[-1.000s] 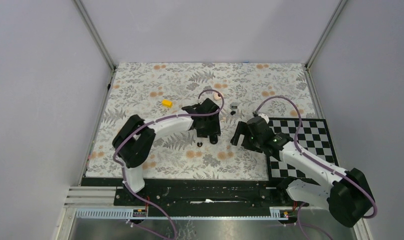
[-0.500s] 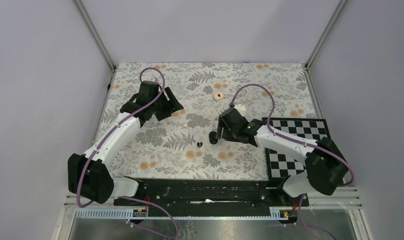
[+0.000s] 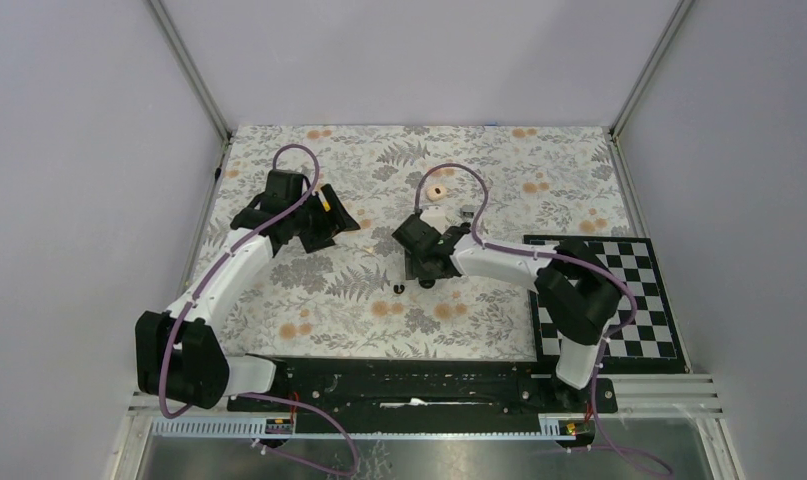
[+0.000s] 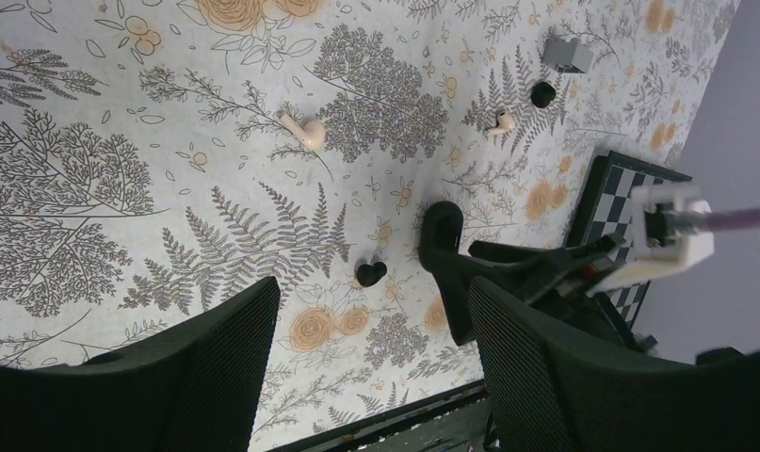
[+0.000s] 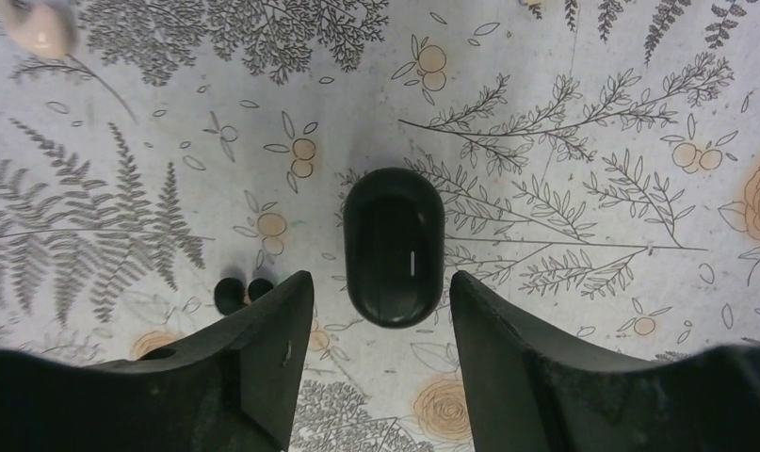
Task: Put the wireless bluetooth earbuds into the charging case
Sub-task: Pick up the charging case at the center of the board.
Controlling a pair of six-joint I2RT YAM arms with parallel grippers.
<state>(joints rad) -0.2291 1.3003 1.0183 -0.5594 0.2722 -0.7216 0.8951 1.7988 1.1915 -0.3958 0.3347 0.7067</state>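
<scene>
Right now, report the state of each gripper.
Left gripper: open, holding nothing.
Right gripper: open, jaws either side of the charging case, not gripping it.

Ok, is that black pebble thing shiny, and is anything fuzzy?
Right wrist view: the charging case looks glossy with a small white mark and a soft shadow round it; the peach piece in the top corner is blurred. Left wrist view: the leaf-print table cover is sharp. Top view: even light, no glare; the earbuds are just a speck.
</scene>
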